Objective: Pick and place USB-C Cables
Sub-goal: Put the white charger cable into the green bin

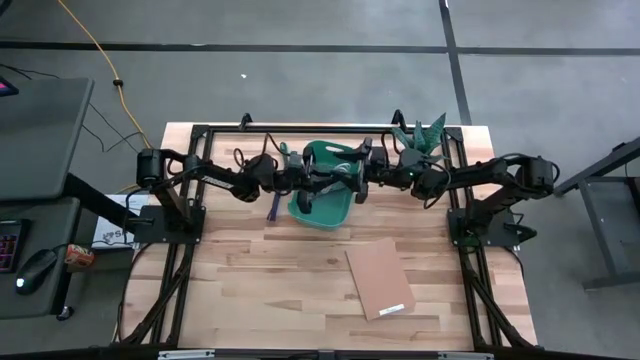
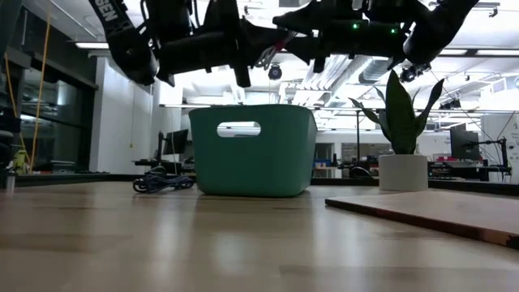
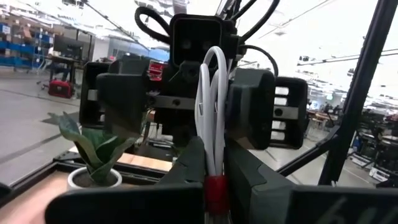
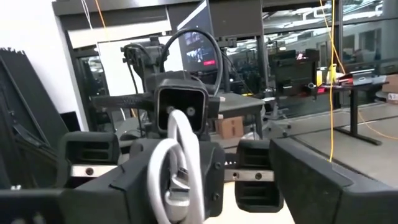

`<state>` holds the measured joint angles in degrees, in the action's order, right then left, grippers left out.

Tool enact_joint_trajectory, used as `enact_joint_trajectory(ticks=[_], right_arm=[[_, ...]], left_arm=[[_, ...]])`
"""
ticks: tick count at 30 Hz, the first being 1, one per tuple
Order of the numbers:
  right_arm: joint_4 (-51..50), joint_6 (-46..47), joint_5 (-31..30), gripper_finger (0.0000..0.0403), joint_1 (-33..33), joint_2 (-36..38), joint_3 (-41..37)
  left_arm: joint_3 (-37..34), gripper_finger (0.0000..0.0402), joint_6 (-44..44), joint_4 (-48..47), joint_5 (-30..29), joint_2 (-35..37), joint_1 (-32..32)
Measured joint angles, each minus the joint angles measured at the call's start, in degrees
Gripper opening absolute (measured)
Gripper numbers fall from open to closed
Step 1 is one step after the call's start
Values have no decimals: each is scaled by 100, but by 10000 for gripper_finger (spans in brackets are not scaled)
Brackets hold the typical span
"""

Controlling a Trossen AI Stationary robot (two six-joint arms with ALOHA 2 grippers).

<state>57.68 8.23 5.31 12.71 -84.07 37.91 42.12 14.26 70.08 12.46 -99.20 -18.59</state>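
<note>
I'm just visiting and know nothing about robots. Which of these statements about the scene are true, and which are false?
1. A purple cable lies on the table beside the teal bin. True.
2. The cardboard sheet sits inside the bin. False: it lies flat on the table, apart from the bin.
3. The left end effector grips a white cable with a red band. True.
4. The right end effector is shut. False: it is still closing on a grey cable, above the bin.
</note>
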Motion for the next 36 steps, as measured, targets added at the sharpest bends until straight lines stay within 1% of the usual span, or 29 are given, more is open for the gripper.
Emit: enact_joint_trajectory(ticks=[2,3,5,7,8,9,12,14,17,19,21,26,28,31,33,36], right_arm=[[-39,77,26,228,0,1,0],[-103,93,44,206,-1,2,0],[-244,152,104,147,-25,2,-2],[-239,188,159,69,-39,2,-2],[-202,185,209,37,-42,2,-2],[-171,201,229,22,-44,4,-2],[-235,210,231,29,-39,55,-4],[-347,141,242,21,-42,120,-4],[-656,27,143,14,-31,349,-7],[-1066,-51,42,15,-28,527,-7],[-1488,-210,-183,14,-31,698,-9],[-2299,-468,-718,14,-31,994,-9],[-2520,-487,-836,14,-33,993,-9],[-2545,-727,-871,14,-33,950,-9],[-2572,-857,-869,14,-31,944,-9],[-2563,-1048,-869,14,-31,946,-9]], left_arm=[[-10,6,9,-58,1,0,0],[-10,6,30,-105,-1,0,2],[-13,6,85,-184,-17,0,4],[-14,7,107,-145,-93,-2,2],[-14,10,105,-132,-119,-2,2],[-14,15,103,-132,-149,-2,2],[-12,36,185,-136,-166,-1,-23],[-12,56,209,-226,-59,62,-79],[-12,93,107,-564,-48,218,-156],[-15,119,76,-940,-47,369,-214],[-16,145,8,-1294,-48,597,-265],[-14,199,-571,-2909,-85,1501,-509],[-14,214,-634,-3575,-94,1929,-618],[-23,227,-849,-4337,-116,2545,-706],[-196,231,-1000,-4495,-112,2995,-745],[-621,231,-1095,-4465,-111,3640,-809]])
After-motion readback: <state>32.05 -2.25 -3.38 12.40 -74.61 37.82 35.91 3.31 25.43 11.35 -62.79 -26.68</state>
